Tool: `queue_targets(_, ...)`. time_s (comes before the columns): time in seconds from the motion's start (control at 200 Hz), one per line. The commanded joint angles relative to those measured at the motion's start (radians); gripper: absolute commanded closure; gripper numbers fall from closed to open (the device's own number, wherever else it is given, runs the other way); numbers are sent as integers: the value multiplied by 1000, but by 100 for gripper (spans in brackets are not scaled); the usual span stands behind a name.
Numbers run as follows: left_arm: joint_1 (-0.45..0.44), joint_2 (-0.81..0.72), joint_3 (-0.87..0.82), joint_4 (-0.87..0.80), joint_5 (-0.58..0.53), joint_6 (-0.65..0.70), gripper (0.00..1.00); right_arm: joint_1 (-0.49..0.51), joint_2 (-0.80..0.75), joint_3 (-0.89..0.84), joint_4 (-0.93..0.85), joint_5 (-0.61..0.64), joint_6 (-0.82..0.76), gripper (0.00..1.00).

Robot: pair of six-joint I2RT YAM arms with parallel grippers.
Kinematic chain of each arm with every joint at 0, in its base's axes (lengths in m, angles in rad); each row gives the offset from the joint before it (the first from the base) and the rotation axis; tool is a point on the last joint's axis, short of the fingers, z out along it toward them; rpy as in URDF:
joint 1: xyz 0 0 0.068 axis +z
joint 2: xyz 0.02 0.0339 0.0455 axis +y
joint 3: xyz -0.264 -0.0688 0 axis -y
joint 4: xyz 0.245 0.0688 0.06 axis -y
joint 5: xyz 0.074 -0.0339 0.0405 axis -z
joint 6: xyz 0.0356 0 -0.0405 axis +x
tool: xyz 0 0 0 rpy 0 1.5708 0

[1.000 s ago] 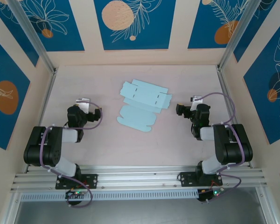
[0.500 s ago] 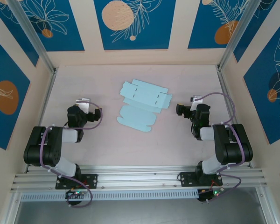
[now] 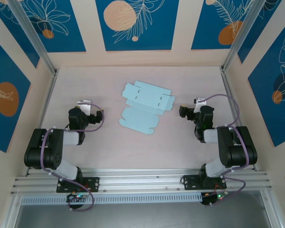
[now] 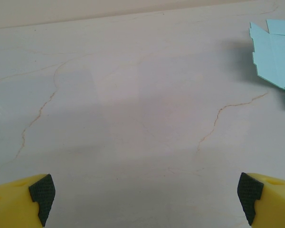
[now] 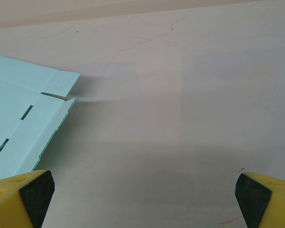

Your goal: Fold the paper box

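The paper box (image 3: 145, 108) lies as a flat pale-blue die-cut sheet with rounded flaps and small slits in the middle of the table. My left gripper (image 3: 98, 117) rests low to its left, open, a gap of bare table between it and the sheet. In the left wrist view the gripper (image 4: 145, 197) has nothing between its fingertips (image 4: 42, 192), and the sheet's edge (image 4: 273, 57) shows at the upper right. My right gripper (image 3: 183, 111) sits just right of the sheet, open and apart from it. In the right wrist view the gripper (image 5: 145, 194) is empty, and the sheet (image 5: 23, 118) lies at left.
Walls with blue patterned panels (image 3: 137, 23) close in the table on three sides. Metal posts (image 3: 35, 40) stand at the back corners. An aluminium rail (image 3: 142, 178) carrying both arm bases runs along the near edge.
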Motion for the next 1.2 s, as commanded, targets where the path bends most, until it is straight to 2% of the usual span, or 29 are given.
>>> queue_targets(0.0,3,-17,-8,2,-10,-7,0,-5,2,16,10,13,5,0)
queue_targets(0.195,3,-164,6,-139,-3,-5,0,-5,0,16,14,16,7,1)
queue_targets(0.35,3,-289,12,-244,-38,-28,0,-5,-35,42,-61,40,20,0)
queue_targets(0.505,3,-391,45,-369,-52,-74,0,-4,-136,95,-252,55,34,0)
queue_targets(0.635,3,-440,91,-461,-37,-193,0,-1,-258,133,-440,86,101,0)
queue_targets(0.82,-20,-430,182,-552,79,-343,0,5,-386,246,-774,83,235,0)
queue_targets(0.92,-56,-389,244,-600,107,-393,0,23,-419,291,-880,64,287,0)
queue_targets(1.085,-149,-287,339,-664,107,-436,0,61,-397,401,-1050,1,356,0)
queue_targets(1.195,-212,-193,410,-722,119,-414,0,97,-356,476,-1132,-46,386,1)
